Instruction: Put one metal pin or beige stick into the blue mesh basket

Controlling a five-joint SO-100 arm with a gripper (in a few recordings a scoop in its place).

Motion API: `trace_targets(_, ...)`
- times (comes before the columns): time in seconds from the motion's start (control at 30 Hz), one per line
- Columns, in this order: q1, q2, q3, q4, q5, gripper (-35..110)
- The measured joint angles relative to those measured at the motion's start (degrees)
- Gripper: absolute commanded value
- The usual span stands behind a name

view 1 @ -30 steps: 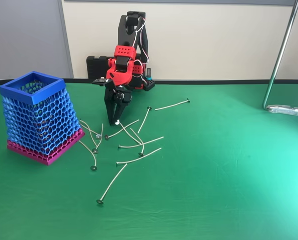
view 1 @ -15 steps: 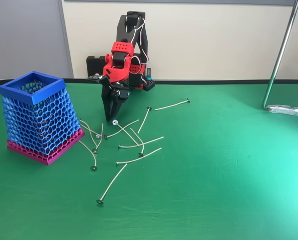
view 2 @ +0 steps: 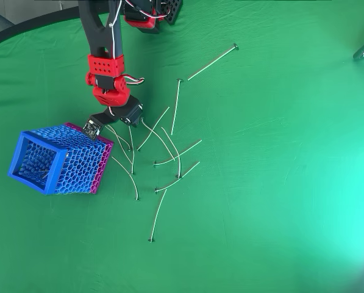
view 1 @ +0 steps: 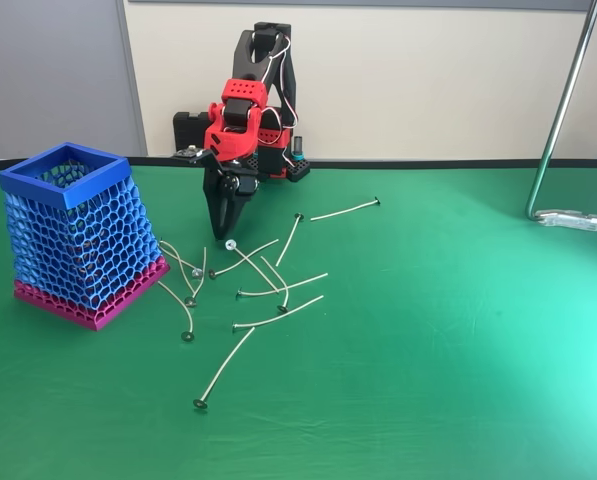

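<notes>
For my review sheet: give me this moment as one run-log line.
arm: gripper tips down at the pile of pins | grasp: unclear | basket: upright, left of pile in fixed view | stage: pickup

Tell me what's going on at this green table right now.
A red and black robot arm is working over a scatter of thin metal pins. Its gripper points down at the far end of the pile, fingers close together, with no pin clearly held. The blue mesh basket stands upright to the left in the fixed view.
</notes>
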Motion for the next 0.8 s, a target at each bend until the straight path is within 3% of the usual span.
trace_targets(0.8,-1.49,0.00,-1.85,6.68,-0.35,15)
